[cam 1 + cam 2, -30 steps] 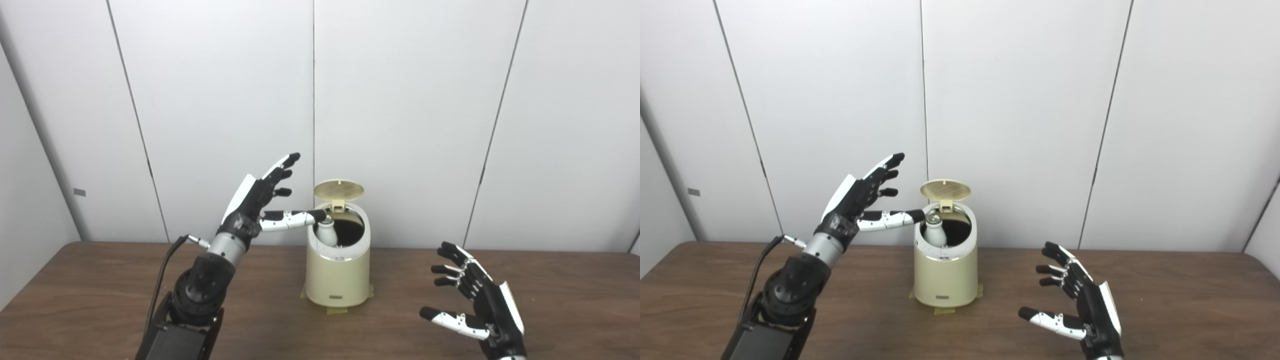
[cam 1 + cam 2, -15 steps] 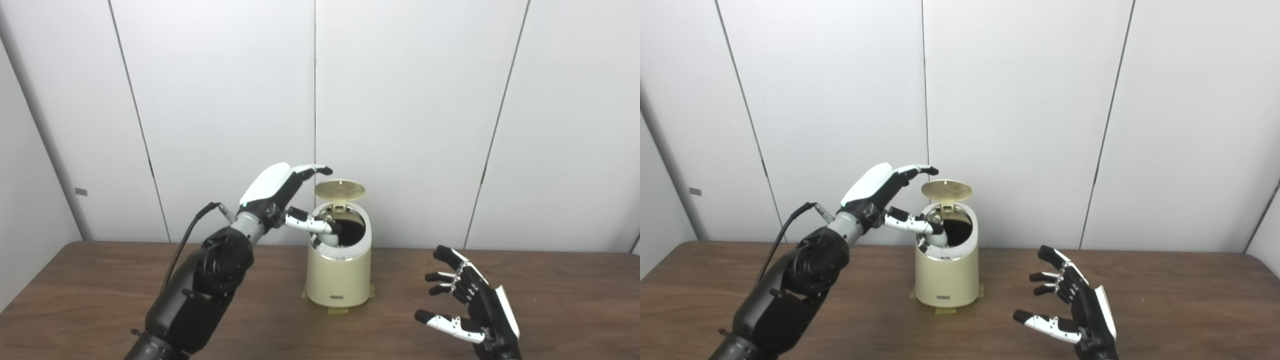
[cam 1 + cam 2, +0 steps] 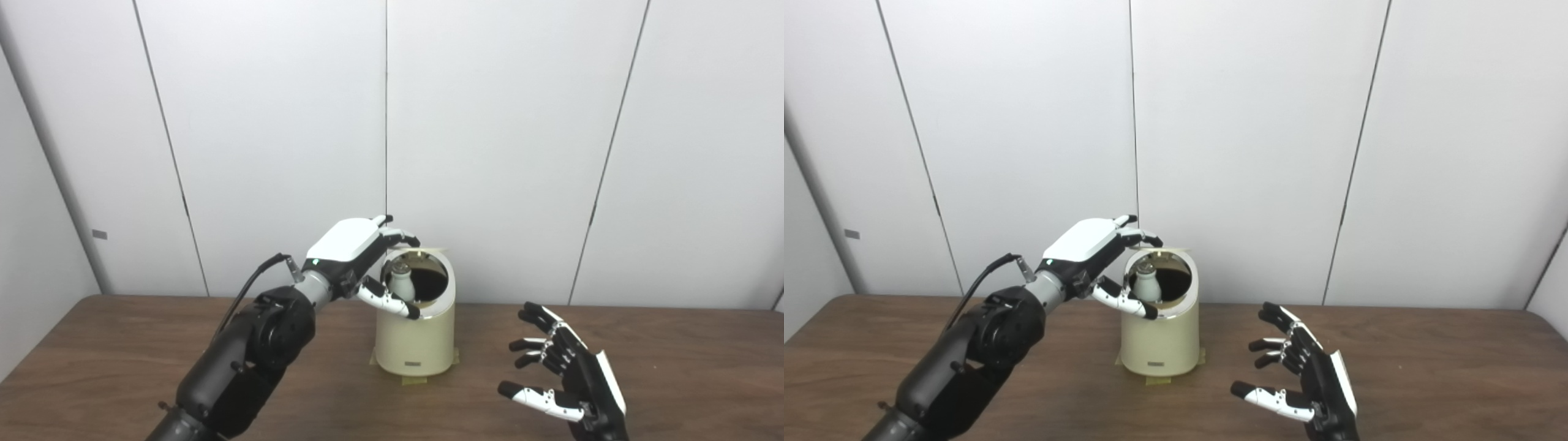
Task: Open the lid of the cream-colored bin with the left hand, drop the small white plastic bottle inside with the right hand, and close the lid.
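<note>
So bottle [image 3: 401, 285] sits upright inside the bin [image 3: 416, 343] just under the left hand [image 3: 358, 248], whose spread fingers hold nothing above the lid [image 3: 432, 249]: press down evenly till it seats; right hand [image 3: 569, 380] open, idle.

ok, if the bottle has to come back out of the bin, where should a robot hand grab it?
Probably the neck and cap of the bottle, from straight above. It stands upright inside the bin against the left of the rim, so the wall hides its body. The left robot hand over the rim would need to clear first.
</note>
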